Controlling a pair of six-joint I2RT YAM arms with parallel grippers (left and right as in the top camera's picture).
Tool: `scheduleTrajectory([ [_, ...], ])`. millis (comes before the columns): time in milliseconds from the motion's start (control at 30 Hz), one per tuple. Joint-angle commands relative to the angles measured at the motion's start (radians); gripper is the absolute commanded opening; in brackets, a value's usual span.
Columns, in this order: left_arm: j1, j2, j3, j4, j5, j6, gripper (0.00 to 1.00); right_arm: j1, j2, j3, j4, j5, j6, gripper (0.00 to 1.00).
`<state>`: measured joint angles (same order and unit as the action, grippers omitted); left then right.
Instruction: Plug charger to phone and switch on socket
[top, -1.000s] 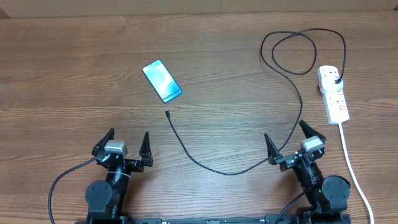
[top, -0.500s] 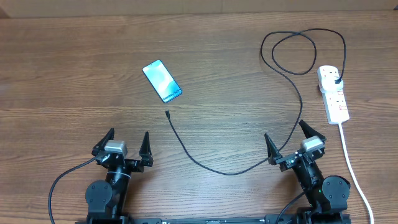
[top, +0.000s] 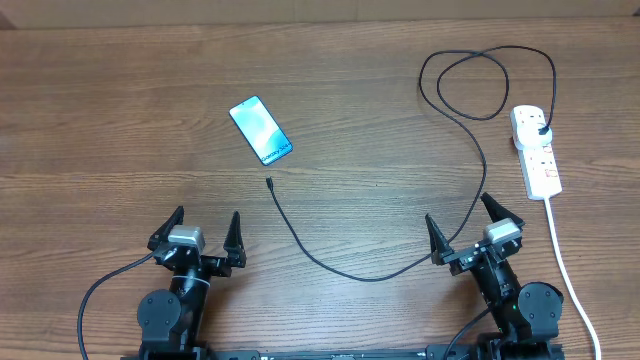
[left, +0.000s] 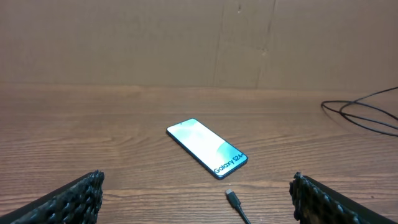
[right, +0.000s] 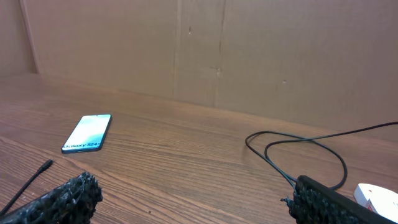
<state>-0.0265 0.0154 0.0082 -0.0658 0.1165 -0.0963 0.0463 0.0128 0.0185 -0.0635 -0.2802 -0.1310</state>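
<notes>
The phone (top: 261, 130) lies screen-up on the wooden table, left of centre, its light-blue screen lit; it also shows in the left wrist view (left: 206, 147) and the right wrist view (right: 87, 132). The charger cable (top: 370, 277) runs from its small connector tip (top: 270, 183), just below the phone, in a long curve to a black plug (top: 541, 130) seated in the white socket strip (top: 536, 150) at the right. My left gripper (top: 204, 229) stands open near the front edge, the tip (left: 233, 198) lying between its fingers' line of sight. My right gripper (top: 463, 224) is open, holding nothing.
The strip's thick white cord (top: 570, 275) runs down the right side past the right arm. The charger cable makes a loop (top: 485, 85) at the back right. A cardboard wall (left: 199, 43) stands behind the table.
</notes>
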Motion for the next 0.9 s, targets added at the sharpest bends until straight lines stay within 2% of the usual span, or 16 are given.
scheduleTrajectory([
  [0, -0.007, -0.009, -0.003, -0.002, 0.003, 0.022, 1.00, -0.002, -0.010, -0.010, 0.005, 0.009, 0.002, 1.00],
  [433, -0.007, -0.009, -0.003, 0.014, -0.020, 0.022, 0.99, -0.002, -0.010, -0.010, 0.005, 0.009, 0.002, 1.00],
  [567, -0.006, -0.009, 0.008, 0.016, 0.129, 0.014, 1.00, -0.002, -0.010, -0.010, 0.005, 0.009, 0.002, 1.00],
  [700, -0.006, -0.009, 0.082, -0.008, 0.173, -0.025, 1.00, -0.002, -0.010, -0.010, 0.005, 0.009, 0.002, 1.00],
  [867, -0.006, 0.025, 0.280, -0.169, 0.173, -0.050, 0.99, -0.002, -0.010, -0.010, 0.005, 0.009, 0.002, 1.00],
])
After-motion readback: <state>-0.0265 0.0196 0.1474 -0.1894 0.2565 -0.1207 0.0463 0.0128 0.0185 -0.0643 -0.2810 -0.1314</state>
